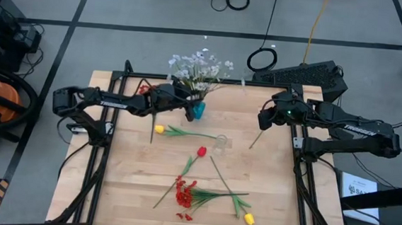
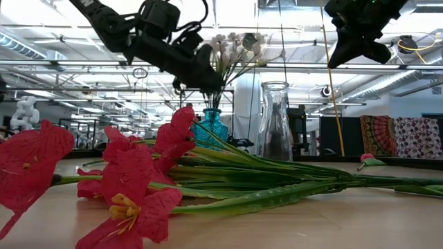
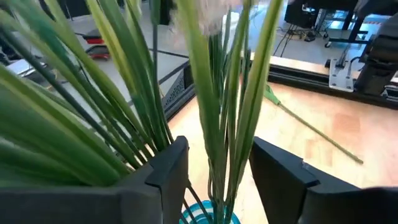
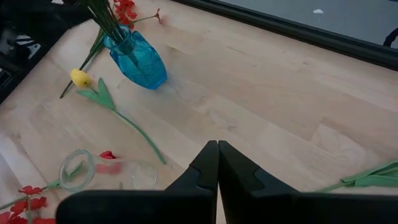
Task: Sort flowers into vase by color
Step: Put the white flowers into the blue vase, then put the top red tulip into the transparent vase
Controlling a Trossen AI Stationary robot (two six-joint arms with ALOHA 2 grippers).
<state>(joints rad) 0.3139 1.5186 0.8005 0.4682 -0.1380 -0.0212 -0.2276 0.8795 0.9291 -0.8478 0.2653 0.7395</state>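
The white spray (image 1: 200, 68) is seen standing in the blue vase (image 1: 198, 111) at the back of the table, near the middle, its stems dropped into the neck. The left gripper (image 3: 214, 171) is held just above that neck, its fingers (image 3: 171, 165) parted to either side of the stems, with gaps visible between pads and stems; nothing appears to be gripped. A release of the white stems is judged to be the step in hand.

A clean lift away is called for next, so that no stem is dragged out, and then a reach for one of the flowers lying loose: a yellow tulip (image 1: 159, 129) beside the blue vase, a red tulip (image 1: 201, 151) mid-table, the red cluster (image 1: 184, 194) and a second yellow tulip (image 1: 249, 219) toward the front. A clear glass vase (image 1: 220, 144) is seen empty at the centre.

The right gripper (image 4: 217, 163) is hung above the table's right rear, fingers pressed together on nothing.

The parted fingers around the stems are shown only by the left wrist view; the whole layout is given by the high view alone. In the low view the clear vase's bottle shape is revealed behind the red cluster's stems and leaves.
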